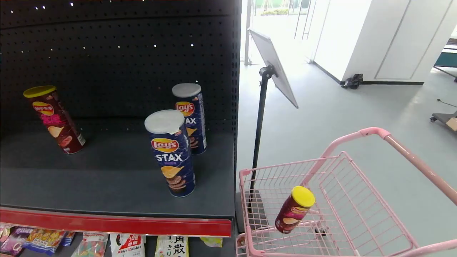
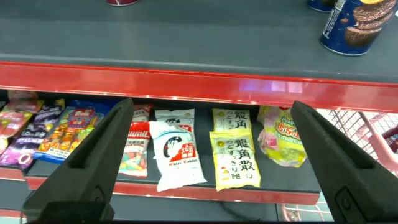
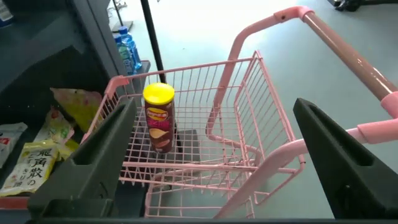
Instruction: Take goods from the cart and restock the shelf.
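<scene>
A dark red chip can with a yellow lid (image 1: 294,210) (image 3: 159,116) stands in the pink cart (image 1: 357,200) (image 3: 249,106) at the right. On the dark shelf (image 1: 114,178) stand two blue chip cans, one in front (image 1: 171,153) and one behind it (image 1: 190,117), and a dark red can with a yellow lid (image 1: 55,119) at the left. My right gripper (image 3: 214,162) hangs open above the cart, some way back from the can. My left gripper (image 2: 211,162) is open in front of the shelf's red front edge (image 2: 199,84), with nothing between its fingers.
The lower shelf holds several snack bags (image 2: 180,152) (image 1: 128,245). A sign on a black pole (image 1: 262,107) stands behind the cart. The floor (image 1: 357,114) to the right is open; a small trolley (image 1: 444,119) sits at the far right.
</scene>
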Robot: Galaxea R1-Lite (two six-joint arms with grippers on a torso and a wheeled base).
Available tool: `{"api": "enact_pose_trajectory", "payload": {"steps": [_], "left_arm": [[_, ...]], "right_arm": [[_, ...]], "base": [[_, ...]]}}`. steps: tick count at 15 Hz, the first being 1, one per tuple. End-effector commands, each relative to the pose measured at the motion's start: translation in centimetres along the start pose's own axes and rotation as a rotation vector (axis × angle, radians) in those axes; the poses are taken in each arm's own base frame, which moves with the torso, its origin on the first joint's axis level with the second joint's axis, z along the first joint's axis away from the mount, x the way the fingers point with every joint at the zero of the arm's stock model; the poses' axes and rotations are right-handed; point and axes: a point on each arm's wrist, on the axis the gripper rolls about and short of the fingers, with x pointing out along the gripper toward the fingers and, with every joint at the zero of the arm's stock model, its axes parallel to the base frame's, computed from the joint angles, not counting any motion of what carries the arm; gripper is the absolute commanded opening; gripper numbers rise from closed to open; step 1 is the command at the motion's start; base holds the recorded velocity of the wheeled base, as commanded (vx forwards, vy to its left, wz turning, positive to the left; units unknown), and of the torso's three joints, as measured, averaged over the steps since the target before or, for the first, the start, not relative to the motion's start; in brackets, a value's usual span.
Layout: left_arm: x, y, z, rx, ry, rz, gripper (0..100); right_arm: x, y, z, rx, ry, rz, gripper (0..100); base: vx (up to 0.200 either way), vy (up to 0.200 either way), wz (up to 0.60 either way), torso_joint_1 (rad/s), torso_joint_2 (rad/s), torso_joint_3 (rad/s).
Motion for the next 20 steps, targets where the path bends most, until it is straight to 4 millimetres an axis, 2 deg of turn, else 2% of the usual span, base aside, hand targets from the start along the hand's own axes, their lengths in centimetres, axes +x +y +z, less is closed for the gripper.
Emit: {"api": "enact_pose_trajectory", "payload": {"steps": [1, 7, 13, 20], "left_arm": [[0.00, 0.00, -0.01, 0.000, 0.000, 0.000, 100], [0.00, 0.00, -0.01, 0.000, 0.000, 0.000, 100], [0.00, 0.00, -0.01, -0.003, 0.000, 0.000, 100], [0.00, 0.00, -0.01, -0.003, 0.000, 0.000, 100]], "right_arm": [[0.01, 0.00, 0.01, 0.000, 0.000, 0.000, 100], [0.01, 0.00, 0.01, 0.000, 0.000, 0.000, 100], [0.01, 0.00, 0.01, 0.000, 0.000, 0.000, 100], [0.01, 0.00, 0.01, 0.001, 0.000, 0.000, 100]], "base": [[0.000, 0.000, 0.00, 0.000, 0.00, 0.000], [0.000, 0.000, 0.00, 0.000, 0.00, 0.000], [-0.200, 0.000, 0.00, 0.006, 0.01, 0.002], [0.000, 0.000, 0.00, 0.000, 0.00, 0.000]]}}
